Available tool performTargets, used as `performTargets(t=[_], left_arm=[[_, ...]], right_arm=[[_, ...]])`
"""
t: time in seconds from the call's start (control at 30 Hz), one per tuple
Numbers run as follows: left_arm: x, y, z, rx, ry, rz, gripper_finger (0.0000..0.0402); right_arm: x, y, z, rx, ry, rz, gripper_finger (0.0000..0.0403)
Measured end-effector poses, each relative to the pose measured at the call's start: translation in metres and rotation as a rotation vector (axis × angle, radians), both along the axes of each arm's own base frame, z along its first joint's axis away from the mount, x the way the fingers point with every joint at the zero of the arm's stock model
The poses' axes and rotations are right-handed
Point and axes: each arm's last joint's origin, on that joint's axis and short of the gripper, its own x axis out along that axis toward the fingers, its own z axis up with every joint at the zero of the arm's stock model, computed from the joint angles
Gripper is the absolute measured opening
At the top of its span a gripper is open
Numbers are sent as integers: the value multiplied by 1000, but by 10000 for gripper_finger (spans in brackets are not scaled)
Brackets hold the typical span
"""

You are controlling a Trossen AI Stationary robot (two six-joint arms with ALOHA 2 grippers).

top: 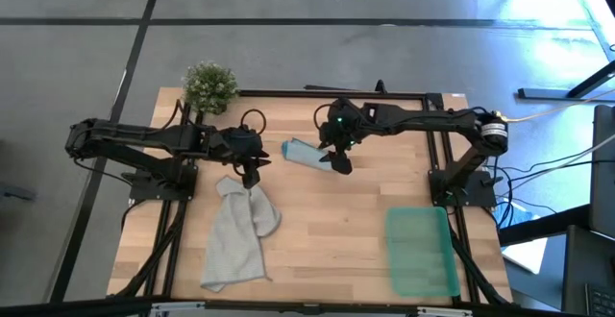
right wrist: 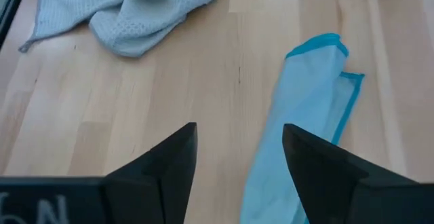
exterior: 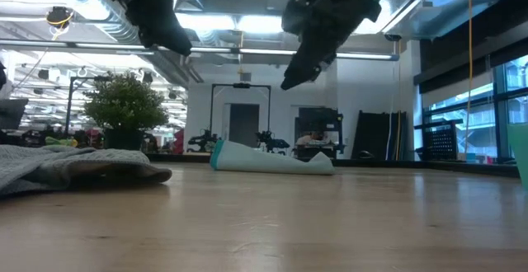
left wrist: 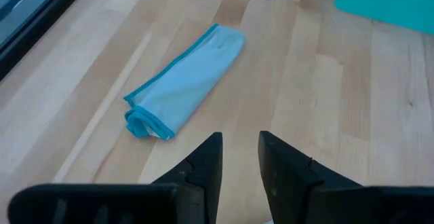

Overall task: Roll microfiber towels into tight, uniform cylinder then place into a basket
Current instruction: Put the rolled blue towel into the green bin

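Both sets of jaws hold nothing and hang above the table. On the right gripper they stand spread wide, with bare wood and the edge of the pale blue towel showing between them. On the left gripper they are parted only by a narrow gap.

That blue towel lies loosely rolled into a flattened tube near the table's far middle, its teal hem showing at the open end. The right arm reaches in from the right side, elbow bent, with its gripper tilted downward just over the roll's right end; from the low view it seems clear of the cloth, though the gap is hard to judge.

A light grey towel lies unrolled and rumpled at the left front. The left arm stretches across from the left edge, its gripper raised over the grey towel's far corner.

A green basket sits empty at the right front, well apart from both towels. A small potted plant stands at the far left corner.
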Motion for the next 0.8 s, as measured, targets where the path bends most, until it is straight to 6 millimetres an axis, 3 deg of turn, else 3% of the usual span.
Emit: performTargets(t=[0.33,0.47,0.8], left_arm=[[0,0,0,0,0,0,90],[0,0,0,0,0,-1,90],[0,0,0,0,0,-1,90]], right_arm=[[20,-2,-32,7,28,16,218],[22,-5,-35,42,3,36,229],[23,-20,-44,-51,51,-97,387]])
